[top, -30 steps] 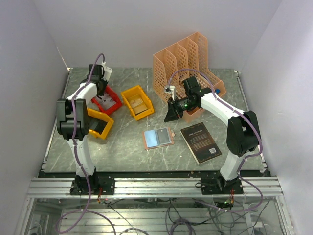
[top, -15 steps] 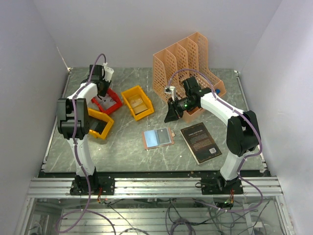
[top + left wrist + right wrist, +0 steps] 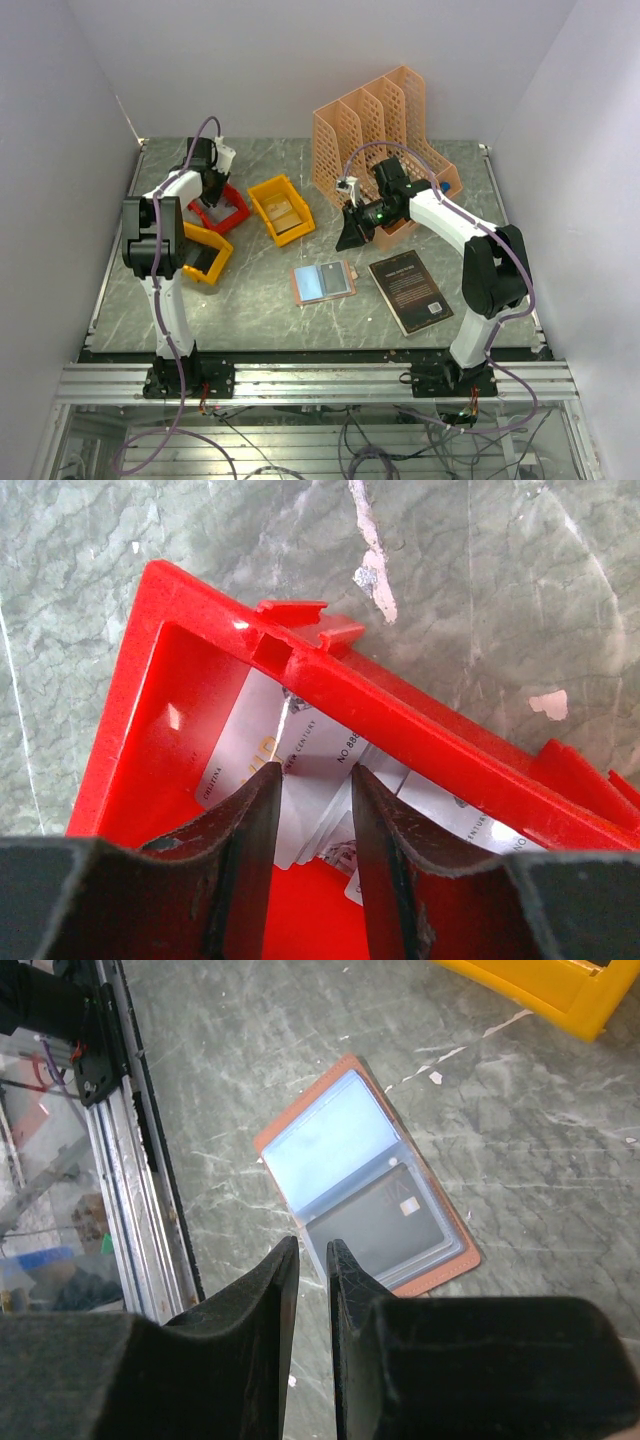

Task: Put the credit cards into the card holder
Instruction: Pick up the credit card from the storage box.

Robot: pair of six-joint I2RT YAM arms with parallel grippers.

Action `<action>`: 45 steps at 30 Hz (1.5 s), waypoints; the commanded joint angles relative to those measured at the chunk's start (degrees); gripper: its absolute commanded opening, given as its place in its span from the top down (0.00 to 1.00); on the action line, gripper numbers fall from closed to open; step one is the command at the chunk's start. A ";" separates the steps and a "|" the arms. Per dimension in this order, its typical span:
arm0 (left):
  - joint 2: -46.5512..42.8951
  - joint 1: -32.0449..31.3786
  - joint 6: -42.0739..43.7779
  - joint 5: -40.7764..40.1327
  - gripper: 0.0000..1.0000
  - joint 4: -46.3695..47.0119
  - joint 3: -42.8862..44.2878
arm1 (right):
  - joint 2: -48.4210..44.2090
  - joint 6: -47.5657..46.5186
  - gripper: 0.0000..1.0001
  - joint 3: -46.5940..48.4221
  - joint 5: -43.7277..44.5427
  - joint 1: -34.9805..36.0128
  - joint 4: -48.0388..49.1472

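I look down past my left jaws. They stand a little way apart and hold nothing. Their tips hang over the inside of the red bin (image 3: 420, 720). The credit cards (image 3: 300, 780) lie in a loose pile on the floor of that bin, right under the gap between the tips and a bit out to each side. Some of the pile is hidden behind the jaws. I cannot tell if the tips touch the cards. The bin's wall runs slanted just past the tips, and the grey counter (image 3: 500, 570) shows beyond it.

My right jaws are almost closed. I see only a thin slit between them, and nothing is in it. They hang in the air over the counter. The card holder (image 3: 365, 1175) lies open and flat below them, just past the tips and a bit to the right of the slit. It does not touch them. Its pale blue face is on the far side from the tips. On the near side a dark card (image 3: 385, 1222) sits in a clear pocket. A yellow bin (image 3: 530, 990) lies far past the holder.
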 commanded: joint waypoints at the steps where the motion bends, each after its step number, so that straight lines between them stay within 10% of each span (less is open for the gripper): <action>1: 1.51 0.49 0.17 -0.07 0.56 0.13 2.40 | 0.71 -0.87 0.82 1.27 -0.66 -0.04 -0.62; 9: 0.90 1.64 -0.73 -3.65 0.69 0.32 3.59 | 0.95 -0.99 0.82 1.28 -0.83 0.00 -0.86; 45: -1.97 1.98 -0.69 -17.22 0.67 8.61 1.11 | 1.61 -1.61 0.82 1.72 -1.19 -0.04 -1.83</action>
